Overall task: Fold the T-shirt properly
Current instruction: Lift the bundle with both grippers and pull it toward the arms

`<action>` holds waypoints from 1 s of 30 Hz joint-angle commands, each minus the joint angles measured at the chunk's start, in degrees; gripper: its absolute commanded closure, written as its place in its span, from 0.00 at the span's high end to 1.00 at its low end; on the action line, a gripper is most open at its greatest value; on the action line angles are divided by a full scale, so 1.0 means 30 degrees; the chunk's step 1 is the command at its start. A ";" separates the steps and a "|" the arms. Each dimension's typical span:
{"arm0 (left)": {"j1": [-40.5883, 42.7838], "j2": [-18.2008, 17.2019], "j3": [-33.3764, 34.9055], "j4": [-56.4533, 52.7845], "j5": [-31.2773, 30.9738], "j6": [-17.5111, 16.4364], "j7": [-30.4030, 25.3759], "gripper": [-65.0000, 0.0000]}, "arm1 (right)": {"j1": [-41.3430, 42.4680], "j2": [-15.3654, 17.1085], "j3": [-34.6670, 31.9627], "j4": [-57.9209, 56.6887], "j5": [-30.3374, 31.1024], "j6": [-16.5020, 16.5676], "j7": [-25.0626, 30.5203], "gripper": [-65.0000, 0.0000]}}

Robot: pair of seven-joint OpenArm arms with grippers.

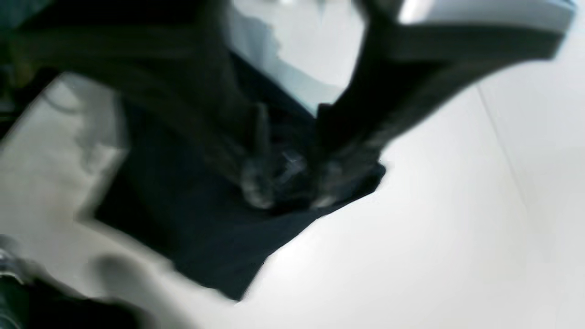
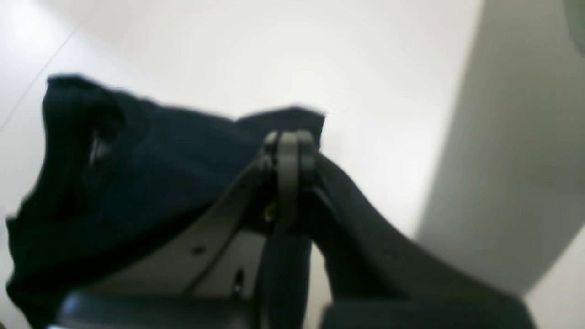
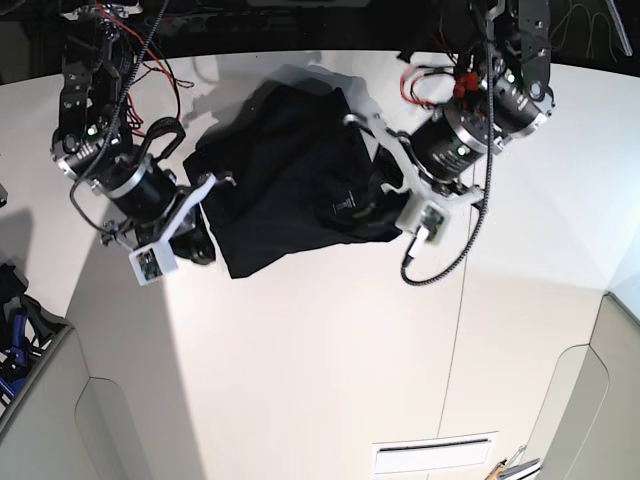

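The black T-shirt (image 3: pixel 285 175) lies bunched and wrinkled on the white table at the back centre, with a small white label mark (image 3: pixel 345 204) showing. My left gripper (image 3: pixel 388 200) is at the shirt's right edge. In the blurred left wrist view the left gripper (image 1: pixel 289 185) is partly open above the cloth (image 1: pixel 196 214). My right gripper (image 3: pixel 212 205) is at the shirt's left edge. In the right wrist view the right gripper (image 2: pixel 290 148) is shut above the shirt's edge, with a strip of cloth visible between the fingers.
The white table (image 3: pixel 320 360) has a thin seam (image 3: pixel 460 300) running front to back. Red and black cables (image 3: pixel 430 80) hang near the arm bases at the back. Blue items (image 3: pixel 14 335) sit at the left edge. A vent slot (image 3: pixel 435 455) is at the front.
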 commanded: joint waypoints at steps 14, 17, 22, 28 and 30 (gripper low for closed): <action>0.0765 0.0160 0.5697 -0.4116 0.1698 -0.0044 -0.1253 0.13 | 0.6841 -0.0175 0.0051 -0.9391 0.2229 0.1982 0.1086 0.00; 0.0721 0.0153 0.5617 -0.5166 0.1690 -0.0036 -0.1246 0.13 | 0.7220 -0.0444 -0.0080 -1.0856 0.2266 0.2033 0.1297 0.00; 0.0685 0.0146 0.5071 -0.5858 0.2317 -0.0036 -0.1224 0.13 | 0.6885 -0.0437 -0.0554 -1.2349 0.2426 0.2572 0.1319 0.00; 0.0590 0.0146 0.1348 -0.6011 0.3490 0.0029 -0.1246 0.14 | 0.6615 -0.0036 -0.0576 -1.2437 0.3832 0.2579 0.0204 0.00; 0.0299 0.0138 -0.0109 -0.6011 0.3169 0.0022 -0.1246 0.14 | 0.6615 0.0226 -0.0576 -1.2407 0.4918 0.2601 -0.0321 0.00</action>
